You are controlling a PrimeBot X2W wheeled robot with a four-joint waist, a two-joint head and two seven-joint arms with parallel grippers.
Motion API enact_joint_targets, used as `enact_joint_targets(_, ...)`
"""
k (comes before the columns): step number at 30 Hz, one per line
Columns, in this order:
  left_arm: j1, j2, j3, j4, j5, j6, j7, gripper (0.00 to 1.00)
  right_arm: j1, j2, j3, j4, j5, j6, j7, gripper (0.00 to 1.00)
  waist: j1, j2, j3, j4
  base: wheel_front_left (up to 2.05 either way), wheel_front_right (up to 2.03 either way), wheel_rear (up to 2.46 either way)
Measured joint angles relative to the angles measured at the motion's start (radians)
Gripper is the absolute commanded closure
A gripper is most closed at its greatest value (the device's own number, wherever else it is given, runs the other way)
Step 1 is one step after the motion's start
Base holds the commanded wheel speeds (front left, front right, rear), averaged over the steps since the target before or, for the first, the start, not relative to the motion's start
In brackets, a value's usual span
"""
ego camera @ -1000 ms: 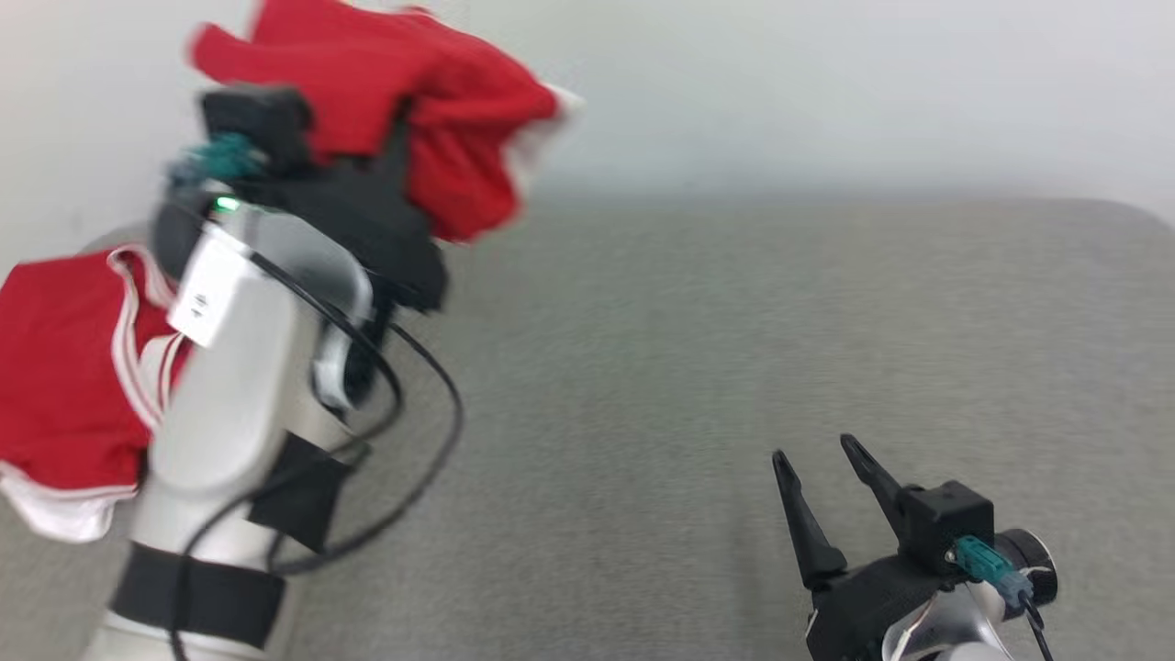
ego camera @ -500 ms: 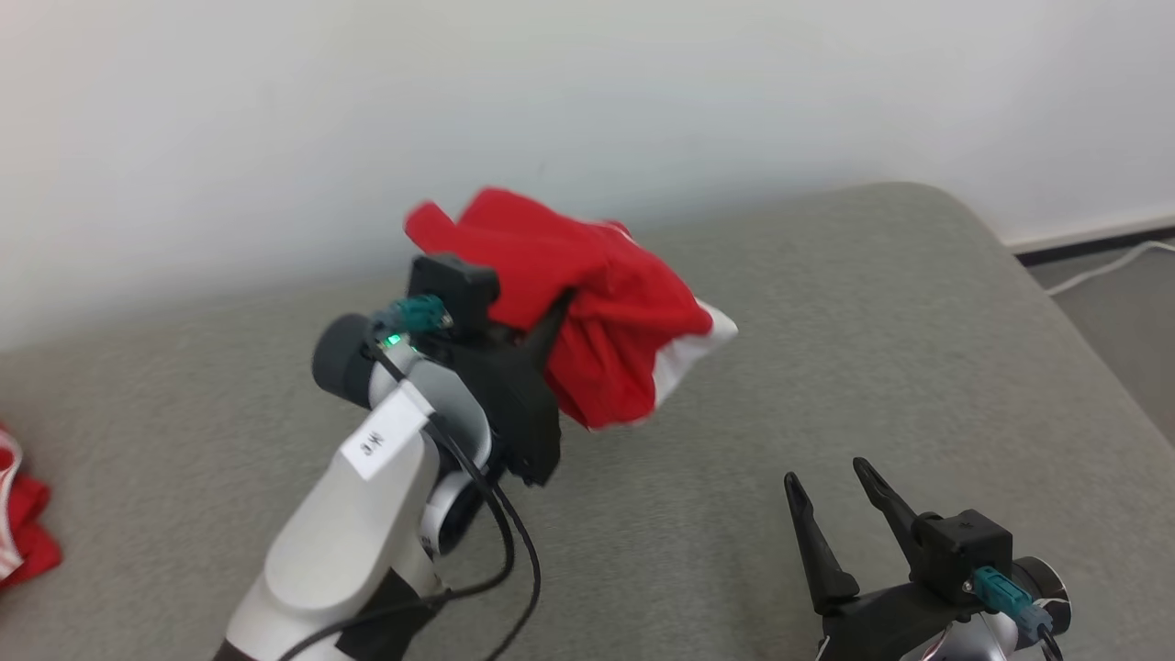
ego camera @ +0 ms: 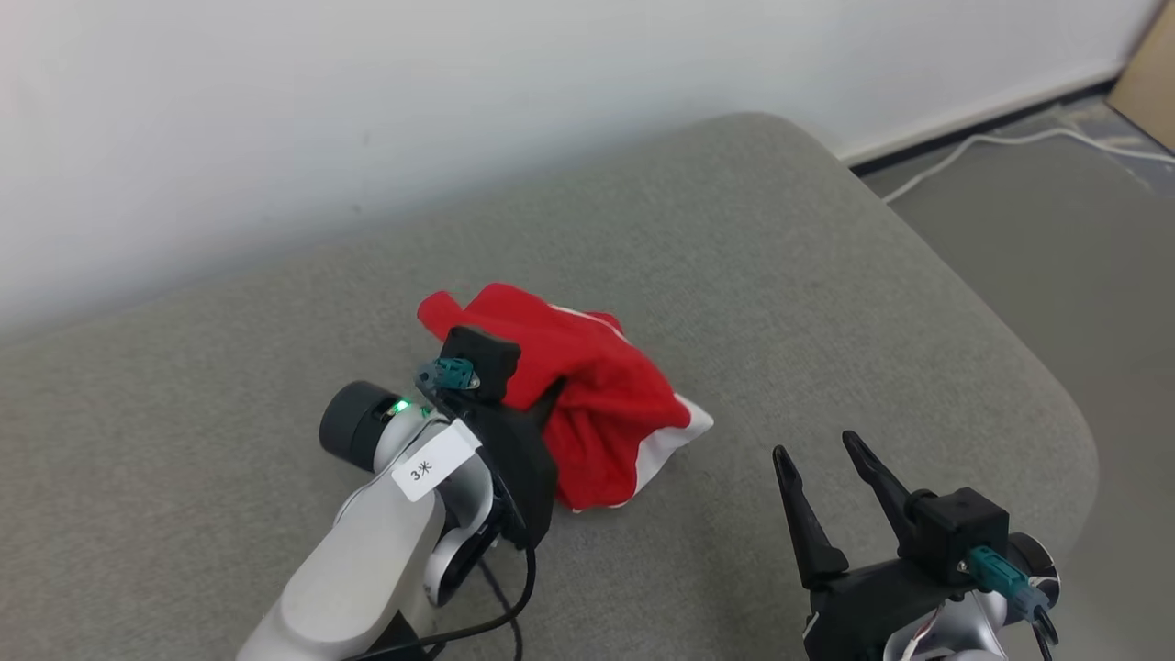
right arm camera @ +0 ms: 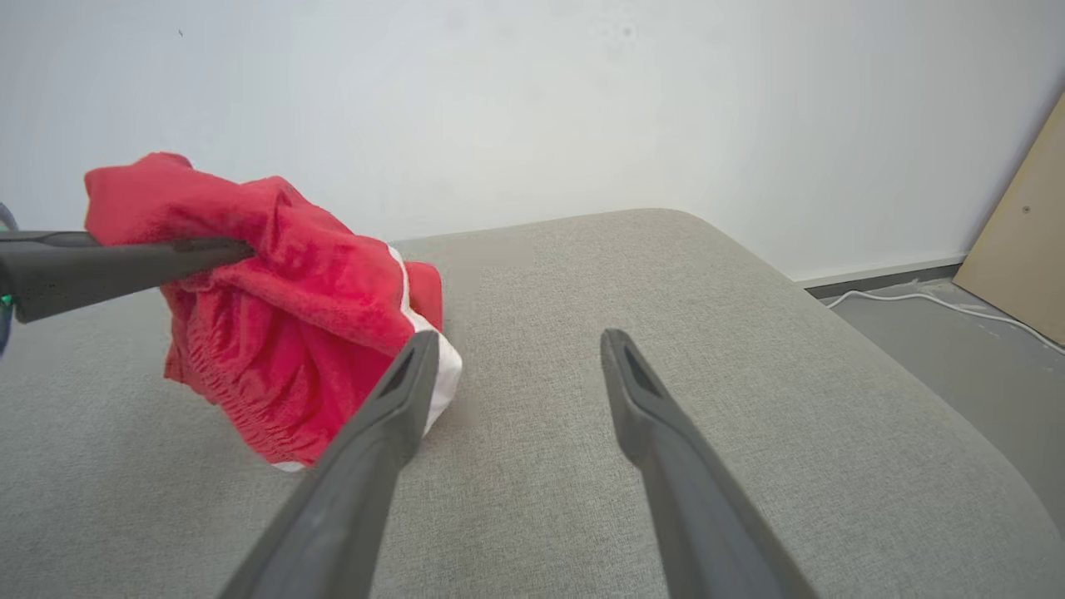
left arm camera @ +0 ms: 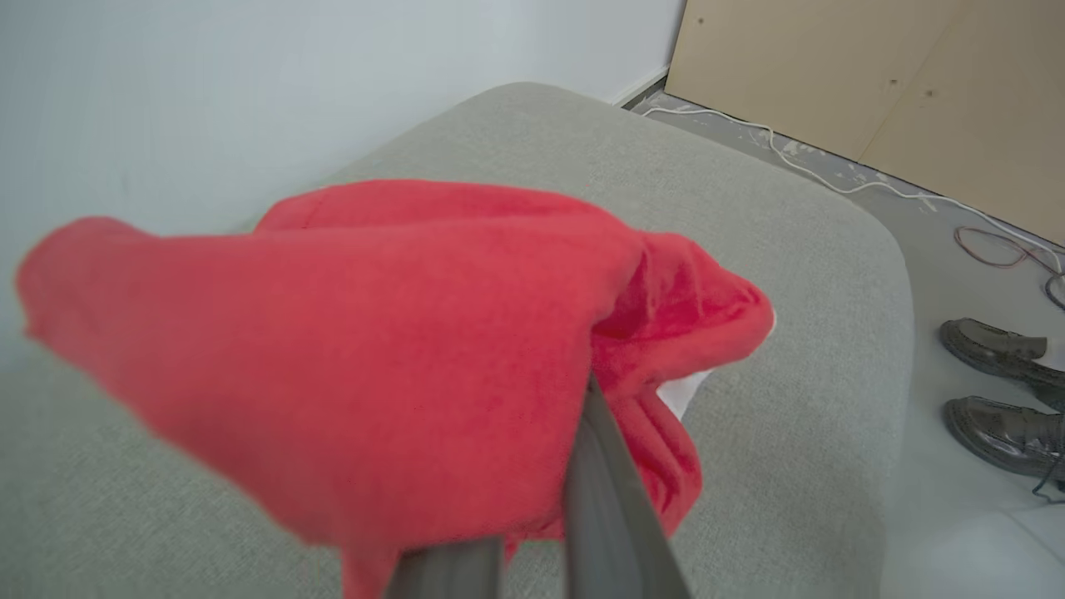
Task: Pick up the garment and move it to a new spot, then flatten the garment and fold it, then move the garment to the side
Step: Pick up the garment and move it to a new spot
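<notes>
Two sets of jaws work over one grey cushion (ego camera: 826, 275). The left jaws are clamped together on the garment (ego camera: 597, 404), a bunched red piece with white trim. It hangs from the grip near the middle of the cushion. One dark finger (right arm camera: 125, 262) reaches into the upper folds. The white-edged lower corner (ego camera: 684, 427) lies closest to the fabric surface; whether it touches cannot be told. The right jaws stand fully apart and hold nothing. They are low at the near right of the cushion, fingers (right arm camera: 391, 416) pointing toward the far edge, just beside the garment's white corner in the right wrist view.

The cushion's far edge runs along a white wall (ego camera: 367, 110). Its right end is a rounded corner (ego camera: 1056, 404) that drops to the grey floor (ego camera: 1056, 229). Bare cushion lies on every side of the garment, widest to the left and right.

On the floor beyond the rounded corner, a white cable (ego camera: 964, 147) runs along the dark skirting. A tan board (left arm camera: 874, 100) leans further out. A person's two dark shoes (left arm camera: 994, 391) stand near the cushion's end, well apart from the garment.
</notes>
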State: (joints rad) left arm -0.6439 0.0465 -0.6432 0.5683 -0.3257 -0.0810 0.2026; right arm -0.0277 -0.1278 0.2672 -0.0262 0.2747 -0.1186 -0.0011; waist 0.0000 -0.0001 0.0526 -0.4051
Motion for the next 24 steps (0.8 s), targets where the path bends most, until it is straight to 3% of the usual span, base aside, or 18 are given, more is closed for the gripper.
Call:
enact_joint_targets(1, 0.000, 0.004, -0.005, 0.015, 0.000, -0.002, 0.001, 1.00, -0.005, 0.002, -0.001, 0.004, 0.001, 0.000, 0.000, 0.00, 0.0001, 0.0001, 0.011, -0.007, 0.00, 0.00, 0.00)
enact_joint_targets(2, 0.001, 0.009, -0.007, 0.033, 0.000, -0.009, 0.001, 0.82, -0.011, 0.005, -0.001, 0.010, 0.001, 0.000, -0.001, 0.00, 0.0001, 0.0001, 0.020, -0.013, 0.00, 0.00, 0.00)
enact_joint_targets(3, 0.003, 0.013, -0.009, 0.045, 0.000, -0.009, 0.001, 0.07, -0.018, 0.010, 0.000, 0.016, 0.001, 0.000, -0.001, 0.00, 0.0002, 0.0002, 0.029, -0.019, 0.00, 0.00, 0.00)
enact_joint_targets(4, 0.005, 0.016, -0.010, 0.056, -0.001, -0.009, 0.001, 0.00, -0.023, 0.013, 0.000, 0.018, 0.001, 0.000, -0.002, 0.00, 0.0002, 0.0002, 0.036, -0.024, 0.00, 0.00, 0.00)
enact_joint_targets(11, 0.005, 0.005, -0.039, 0.102, -0.006, -0.026, -0.001, 0.00, -0.025, 0.013, -0.009, 0.030, 0.006, 0.000, -0.015, 0.00, 0.0002, 0.0002, 0.062, -0.024, 0.00, 0.00, 0.00)
enact_joint_targets(24, 0.049, 0.001, -0.073, 0.080, -0.028, -0.034, -0.060, 0.00, -0.022, 0.006, -0.014, 0.057, 0.006, 0.000, -0.026, 0.00, -0.0001, 0.0002, 0.021, 0.065, 0.00, 0.00, 0.00)
